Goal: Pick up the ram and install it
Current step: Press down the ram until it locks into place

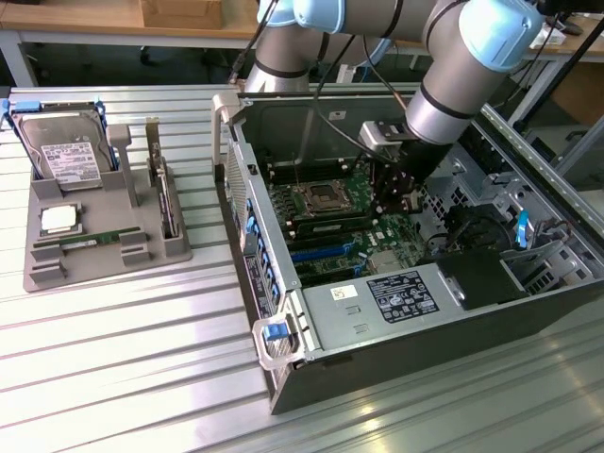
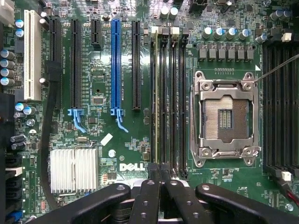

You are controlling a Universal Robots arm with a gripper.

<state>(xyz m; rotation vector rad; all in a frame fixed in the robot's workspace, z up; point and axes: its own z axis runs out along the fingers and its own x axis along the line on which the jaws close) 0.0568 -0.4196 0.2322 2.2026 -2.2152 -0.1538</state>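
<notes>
Grey tray (image 1: 42, 274), upper left of the exterior view, resting on the ribbed metal surface (image 1: 123, 359). Contents:
- A hard drive (image 1: 66, 156) with a white label, propped in the rear compartment.
- A square silver chip (image 1: 58, 219) lying flat in the pocket in front of the drive.
- Another ram (image 1: 92, 241), a narrow green stick with a small white label, lying flat in the long slot just in front of the chip.
- A thin flat part (image 1: 167, 203) standing on edge at the tray's right side. I cannot tell what it is.

Open computer case (image 1: 377, 349), centre and right of the exterior view, lying on its side. Contents:
- A green motherboard (image 1: 330, 226) with an empty processor socket (image 1: 314, 198).
- A silver power unit (image 1: 377, 302) along the near wall.
- Blue-tabbed drive bays along the left edge.

My gripper (image 1: 404, 193) is down inside the case, over the motherboard and just right of the socket in the exterior view. In the wrist view, my gripper (image 2: 159, 167) has its black fingers (image 2: 148, 186) pressed together. I see nothing between them. Their tips are at the end of the long black memory slots (image 2: 168, 93), which run beside the socket (image 2: 226, 119).

The ram is in a memory slot in the case, right at my gripper's tips; the one in the tray is another.
</notes>
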